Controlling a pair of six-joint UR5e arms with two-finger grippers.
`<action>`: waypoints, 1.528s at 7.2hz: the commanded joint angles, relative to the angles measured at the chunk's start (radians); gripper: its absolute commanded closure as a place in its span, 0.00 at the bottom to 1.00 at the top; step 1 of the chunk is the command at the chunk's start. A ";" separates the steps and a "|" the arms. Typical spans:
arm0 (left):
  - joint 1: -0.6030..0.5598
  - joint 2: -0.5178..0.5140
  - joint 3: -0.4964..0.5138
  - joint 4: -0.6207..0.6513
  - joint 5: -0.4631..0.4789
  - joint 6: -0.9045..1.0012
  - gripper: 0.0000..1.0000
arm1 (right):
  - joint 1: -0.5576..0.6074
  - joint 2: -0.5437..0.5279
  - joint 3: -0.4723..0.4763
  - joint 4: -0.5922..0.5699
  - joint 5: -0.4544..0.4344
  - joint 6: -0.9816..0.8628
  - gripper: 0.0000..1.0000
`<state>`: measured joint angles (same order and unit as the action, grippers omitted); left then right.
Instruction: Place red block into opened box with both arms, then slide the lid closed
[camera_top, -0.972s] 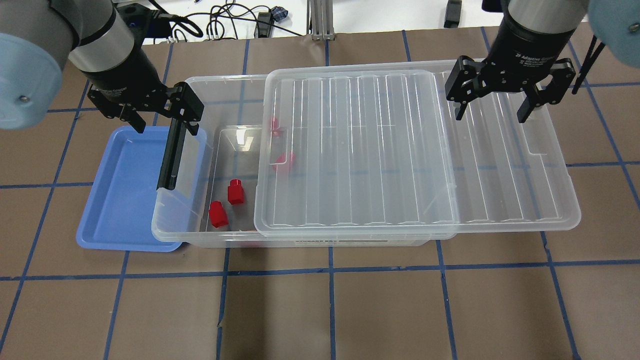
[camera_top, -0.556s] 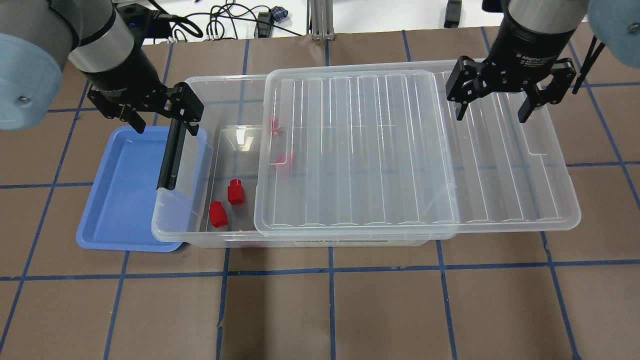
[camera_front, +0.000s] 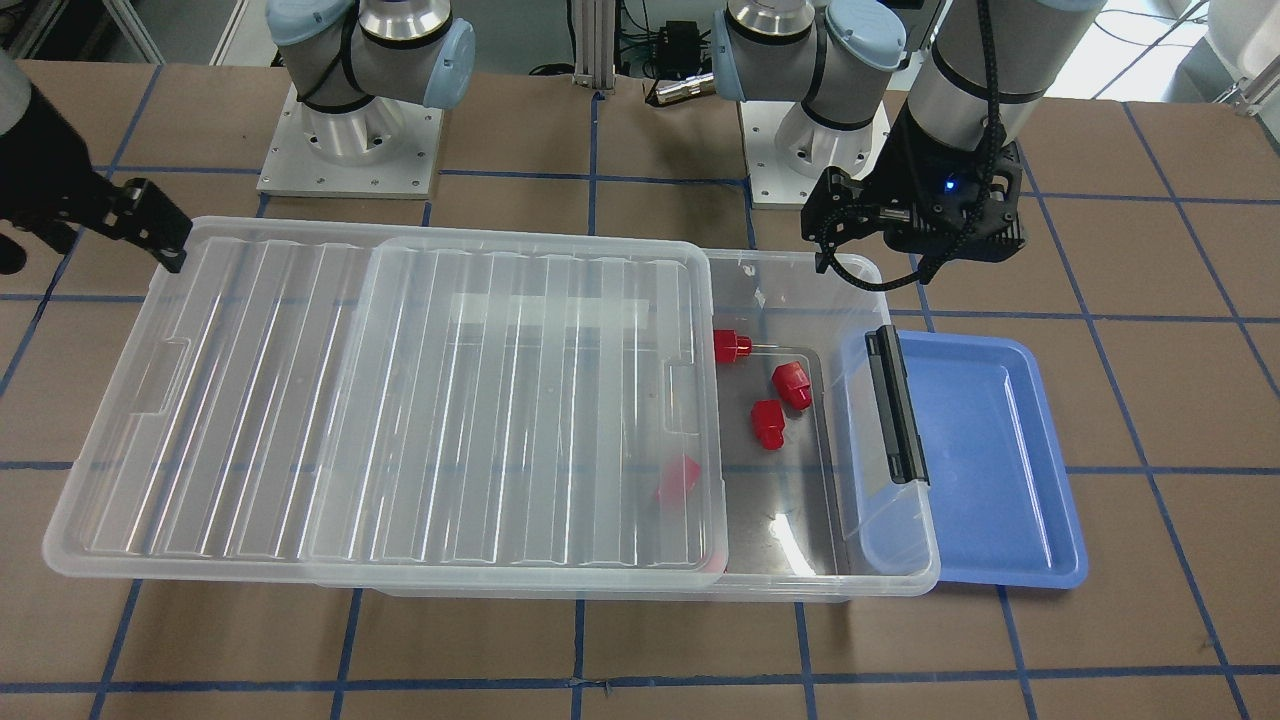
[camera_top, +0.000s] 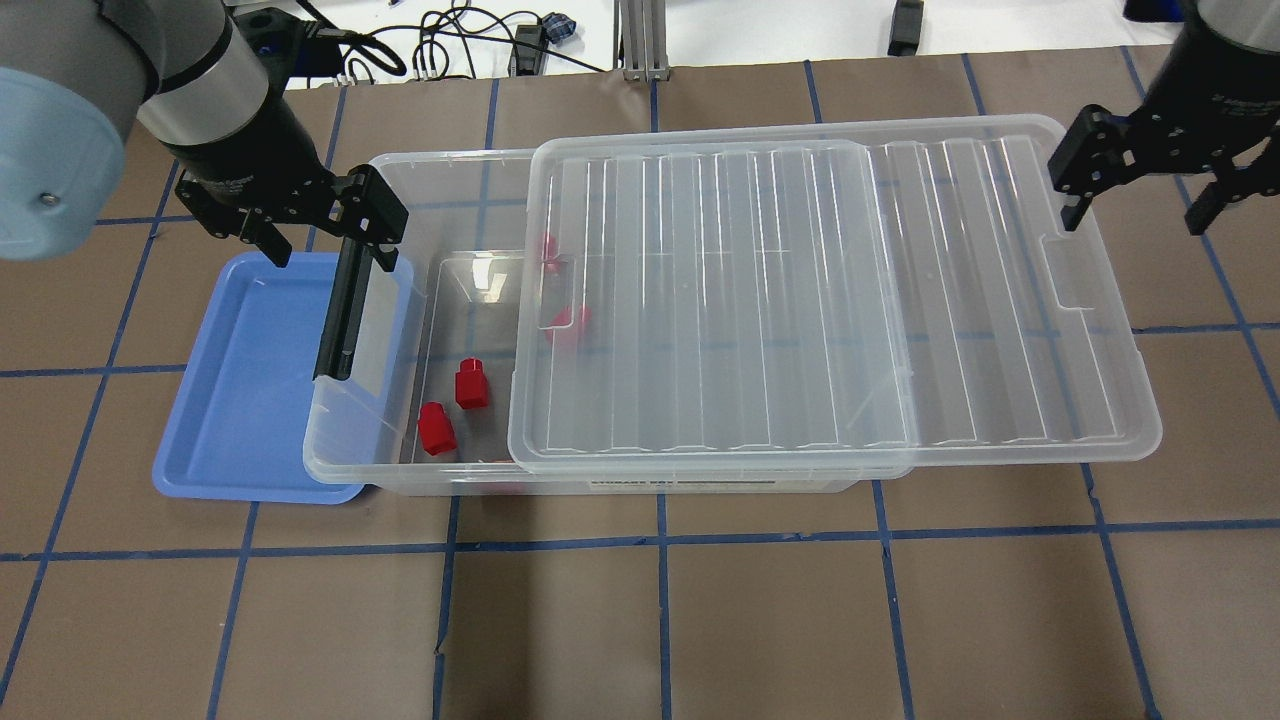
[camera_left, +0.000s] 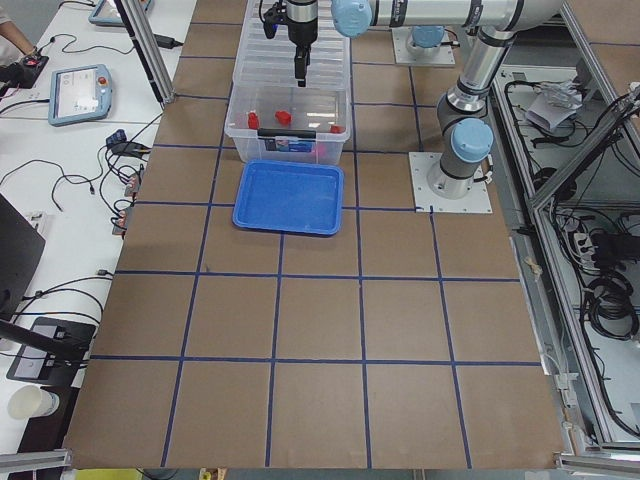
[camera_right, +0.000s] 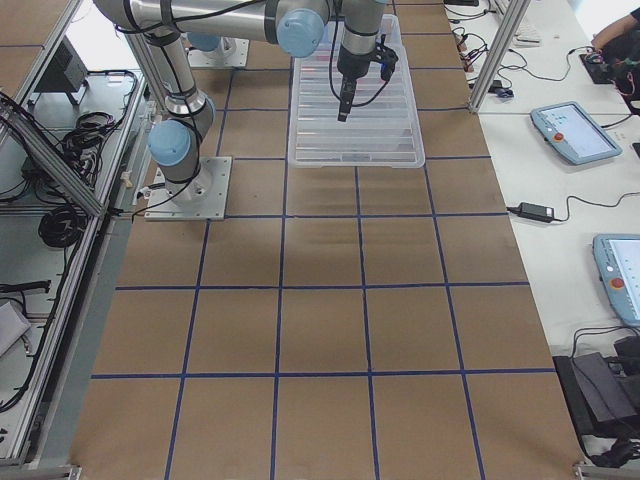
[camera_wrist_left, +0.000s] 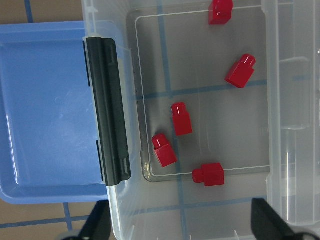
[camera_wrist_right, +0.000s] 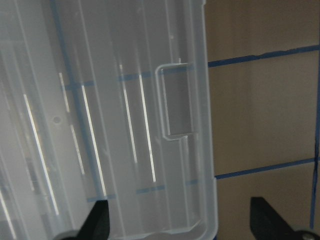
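Note:
The clear box (camera_top: 332, 440) lies across the table, its black bar clip (camera_top: 346, 310) on the left short rim. Several red blocks (camera_top: 471, 384) rest on its floor, also seen in the left wrist view (camera_wrist_left: 181, 119). The ridged lid (camera_top: 830, 300) covers the box's right part and overhangs its right end, leaving the left end uncovered. My left gripper (camera_top: 330, 250) hangs open over the far end of the clip, holding nothing. My right gripper (camera_top: 1133, 215) is open and empty at the lid's far right corner, near the handle notch (camera_wrist_right: 176, 102).
A shallow blue tray (camera_top: 240, 400) lies partly under the box's left end, with nothing in it. Brown table with blue tape lines extends in front. Cables and a metal post sit beyond the far edge.
My right gripper has moved to the right, from above the lid's right part to its far right corner. The left gripper, box, lid and blocks are unchanged.

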<state>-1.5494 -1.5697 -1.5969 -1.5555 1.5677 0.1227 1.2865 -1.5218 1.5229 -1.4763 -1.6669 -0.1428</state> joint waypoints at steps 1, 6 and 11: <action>0.000 -0.001 0.000 0.000 0.000 0.000 0.00 | -0.137 0.072 0.002 -0.079 -0.036 -0.174 0.00; -0.001 -0.004 -0.003 0.005 -0.002 -0.003 0.00 | -0.191 0.129 0.158 -0.314 -0.020 -0.256 0.00; 0.000 -0.006 -0.003 0.006 -0.002 -0.003 0.00 | -0.164 0.130 0.177 -0.314 0.029 -0.248 0.00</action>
<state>-1.5506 -1.5745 -1.5999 -1.5499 1.5662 0.1196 1.1167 -1.3925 1.6967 -1.7909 -1.6432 -0.3925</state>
